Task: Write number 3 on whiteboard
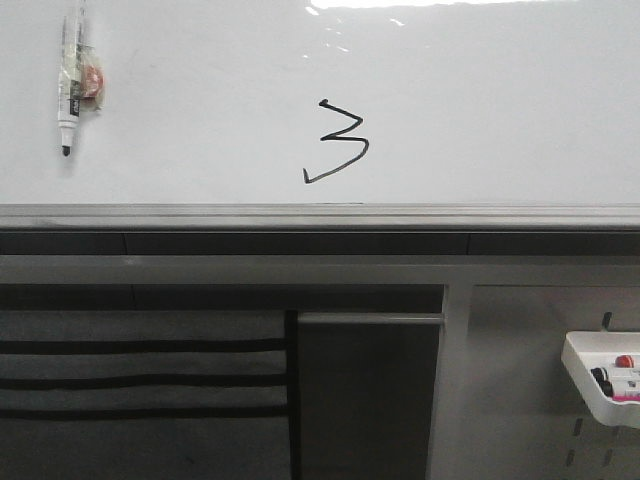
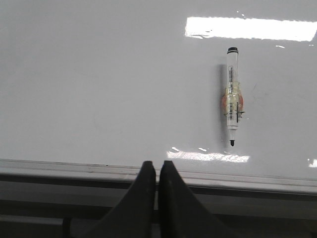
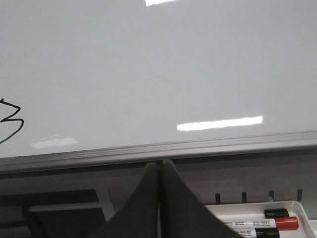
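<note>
A black hand-drawn number 3 (image 1: 338,143) with a long slanting tail stands on the glossy whiteboard (image 1: 480,110), just above its grey bottom rail (image 1: 320,216). Part of the digit shows at the edge of the right wrist view (image 3: 10,121). A white marker (image 1: 71,78) hangs tip down on the board at the far left, and it also shows in the left wrist view (image 2: 232,96). My left gripper (image 2: 157,164) is shut and empty, below the rail. My right gripper (image 3: 159,163) is shut and empty, below the rail. Neither gripper shows in the front view.
A white tray (image 1: 590,385) with red and black markers (image 3: 260,223) hangs on the grey pegboard panel (image 1: 520,400) at the lower right. Dark shelving (image 1: 140,380) sits below the board at the left.
</note>
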Robot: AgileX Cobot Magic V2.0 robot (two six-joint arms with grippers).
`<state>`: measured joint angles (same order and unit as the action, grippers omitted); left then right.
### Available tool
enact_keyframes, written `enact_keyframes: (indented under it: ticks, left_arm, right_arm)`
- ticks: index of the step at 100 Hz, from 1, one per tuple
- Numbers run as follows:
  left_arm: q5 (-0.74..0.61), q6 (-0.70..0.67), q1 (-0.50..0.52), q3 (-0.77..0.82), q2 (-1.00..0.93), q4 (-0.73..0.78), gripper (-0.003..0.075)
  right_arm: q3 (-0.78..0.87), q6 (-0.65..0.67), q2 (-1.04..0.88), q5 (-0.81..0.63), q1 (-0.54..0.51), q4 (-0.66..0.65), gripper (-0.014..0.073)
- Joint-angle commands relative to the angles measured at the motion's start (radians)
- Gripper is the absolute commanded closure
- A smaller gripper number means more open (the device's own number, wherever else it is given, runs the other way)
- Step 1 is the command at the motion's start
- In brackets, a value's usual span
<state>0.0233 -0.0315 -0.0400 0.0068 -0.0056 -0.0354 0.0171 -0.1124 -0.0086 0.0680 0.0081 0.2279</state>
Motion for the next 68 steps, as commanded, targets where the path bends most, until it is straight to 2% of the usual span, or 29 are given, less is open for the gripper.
enact_keyframes:
  ticks: [1, 7, 17, 68]
  left_arm:
    - [-0.081, -0.009, 0.000, 0.003, -0.031, 0.001, 0.0738]
    - [-0.081, -0.009, 0.000, 0.003, -0.031, 0.001, 0.0738]
    - [-0.081, -0.009, 0.000, 0.003, -0.031, 0.001, 0.0738]
    - [-0.081, -0.009, 0.000, 0.003, -0.031, 0.001, 0.0738]
  right_arm:
    - [0.020, 0.172, -0.022, -0.099, -0.001, -0.181, 0.0668]
    - [0.020, 0.291, -0.022, -0.106, -0.001, -0.309, 0.0668]
    - [0.020, 0.351, -0.022, -0.123, -0.001, -0.302, 0.0668]
    - [0.020, 0.351, -0.022, -0.142, -0.001, -0.297, 0.0668]
